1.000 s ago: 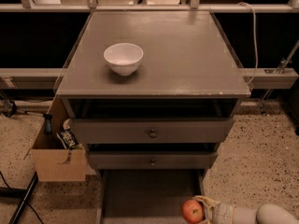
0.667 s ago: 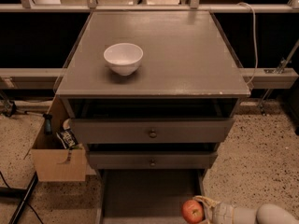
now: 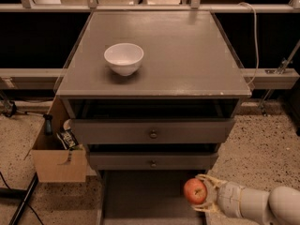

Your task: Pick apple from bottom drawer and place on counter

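The small red apple with a yellowish patch sits between the fingers of my gripper at the bottom right. The gripper is shut on the apple and holds it over the right side of the pulled-out bottom drawer. My white arm comes in from the lower right. The counter, the flat grey-brown top of the cabinet, lies well above and behind the apple.
A white bowl stands on the left half of the counter. Two grey drawers with round knobs sit below the top. A cardboard box with items stands on the speckled floor at the left.
The apple and the gripper are higher than before; nothing else has moved.
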You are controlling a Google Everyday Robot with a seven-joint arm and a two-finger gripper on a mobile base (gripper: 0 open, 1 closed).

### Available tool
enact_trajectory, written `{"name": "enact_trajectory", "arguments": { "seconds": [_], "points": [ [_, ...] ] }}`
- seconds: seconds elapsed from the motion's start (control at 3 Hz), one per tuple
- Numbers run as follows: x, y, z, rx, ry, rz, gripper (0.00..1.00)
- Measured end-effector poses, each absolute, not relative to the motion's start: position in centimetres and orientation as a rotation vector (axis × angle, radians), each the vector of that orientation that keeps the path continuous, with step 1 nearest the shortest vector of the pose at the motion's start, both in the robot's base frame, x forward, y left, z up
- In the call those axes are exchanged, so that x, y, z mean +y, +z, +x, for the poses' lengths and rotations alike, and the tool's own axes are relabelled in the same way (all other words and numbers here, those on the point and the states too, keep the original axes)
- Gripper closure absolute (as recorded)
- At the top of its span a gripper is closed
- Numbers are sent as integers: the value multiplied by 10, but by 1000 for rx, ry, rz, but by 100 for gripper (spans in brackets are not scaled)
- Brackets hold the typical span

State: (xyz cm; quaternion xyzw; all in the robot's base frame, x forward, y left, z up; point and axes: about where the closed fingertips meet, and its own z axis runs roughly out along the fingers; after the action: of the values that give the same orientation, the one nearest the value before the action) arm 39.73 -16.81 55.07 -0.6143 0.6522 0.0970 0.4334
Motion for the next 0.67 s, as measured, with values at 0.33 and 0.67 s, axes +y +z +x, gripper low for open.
{"name": "enact_trajectory", "arguments": {
  "seconds": [0.33, 0.67],
  "points": [
    [-166, 629, 411, 1538, 175, -1516, 100],
    [-164, 717, 428, 1474, 110, -1485, 100]
  ]
}}
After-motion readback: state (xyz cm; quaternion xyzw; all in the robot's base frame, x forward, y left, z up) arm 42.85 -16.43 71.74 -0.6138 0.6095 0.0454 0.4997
